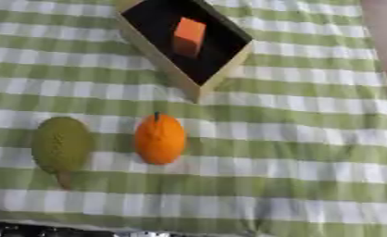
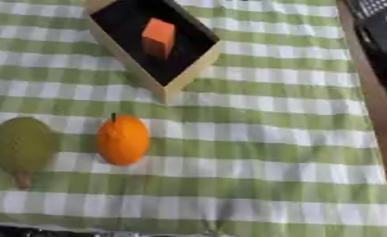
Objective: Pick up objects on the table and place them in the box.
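An orange fruit [image 1: 159,139] with a small dark stem lies on the green-and-white checked cloth, left of the middle. To its left lies a bumpy yellow-green fruit [image 1: 61,146] with a short brown stalk pointing toward the near edge. Behind them stands a wooden box [image 1: 180,79] with a black inside, turned askew, and an orange block [image 1: 189,37] lies in it. Neither hand shows in either view.
The checked cloth [image 1: 310,152] covers the table and stretches wide to the right of the fruits. The table's right edge runs down the right eye view, with dark objects [image 2: 379,37] beyond it. A dark strip shows along the near edge.
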Available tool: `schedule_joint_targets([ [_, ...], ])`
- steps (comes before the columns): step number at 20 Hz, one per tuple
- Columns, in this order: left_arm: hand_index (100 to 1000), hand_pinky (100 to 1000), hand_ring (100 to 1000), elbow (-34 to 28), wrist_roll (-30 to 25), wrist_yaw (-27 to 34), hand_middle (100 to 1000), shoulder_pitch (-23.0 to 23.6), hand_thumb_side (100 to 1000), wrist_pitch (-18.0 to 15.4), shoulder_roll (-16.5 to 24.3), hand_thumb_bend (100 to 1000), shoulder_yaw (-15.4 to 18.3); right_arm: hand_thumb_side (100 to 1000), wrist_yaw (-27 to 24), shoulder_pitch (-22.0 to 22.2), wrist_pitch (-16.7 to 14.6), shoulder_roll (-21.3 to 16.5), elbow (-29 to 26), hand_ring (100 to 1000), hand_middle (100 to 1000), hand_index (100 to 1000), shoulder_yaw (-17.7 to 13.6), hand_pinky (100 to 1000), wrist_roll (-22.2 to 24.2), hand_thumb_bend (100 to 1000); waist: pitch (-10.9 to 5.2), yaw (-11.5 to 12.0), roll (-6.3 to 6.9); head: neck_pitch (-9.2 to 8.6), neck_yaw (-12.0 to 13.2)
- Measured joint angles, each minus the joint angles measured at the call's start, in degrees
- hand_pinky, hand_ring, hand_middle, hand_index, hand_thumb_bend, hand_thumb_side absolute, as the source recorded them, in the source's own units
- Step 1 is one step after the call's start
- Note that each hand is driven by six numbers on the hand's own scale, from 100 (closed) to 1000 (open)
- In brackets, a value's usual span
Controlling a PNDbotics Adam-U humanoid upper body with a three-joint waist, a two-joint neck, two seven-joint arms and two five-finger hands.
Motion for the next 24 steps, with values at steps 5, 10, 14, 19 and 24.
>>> schedule_joint_targets([
  [5,860,814,789,-0.1,0.0,-4.7,729,0.4,600,1.3,8.8,448,-0.4,388,-3.9,12.4,-4.0,-6.3,-2.1,962,819,896,-6.4,921,-12.5,100,0.00,-1.4,0.73,-0.54,0.6],
  [10,881,825,792,-0.3,-1.7,-9.9,739,1.9,577,2.2,17.5,479,-1.0,445,-4.2,22.9,-8.4,-7.2,-2.2,962,816,899,-12.9,925,-24.1,100,0.07,-2.9,1.62,-0.83,0.3],
  [14,894,851,818,-0.3,-7.7,-13.9,767,2.5,529,1.2,23.1,527,-1.8,463,-3.1,28.0,-9.0,-5.8,-2.4,957,806,895,-16.1,926,-29.9,100,0.08,-3.4,2.23,-0.84,0.2],
  [19,907,871,839,-0.3,-18.8,-13.9,787,2.8,511,0.4,27.6,587,-3.3,464,-2.0,30.8,-7.9,-4.5,-2.4,951,798,893,-17.4,926,-33.0,100,0.08,-3.4,3.09,-0.76,-0.1],
  [24,917,910,866,-0.3,-29.3,-12.7,803,2.9,493,0.6,31.9,680,-5.6,462,-1.2,31.8,-6.9,-4.2,-2.4,949,796,891,-17.6,927,-34.1,100,0.08,-2.8,3.84,-0.69,-0.5],
])
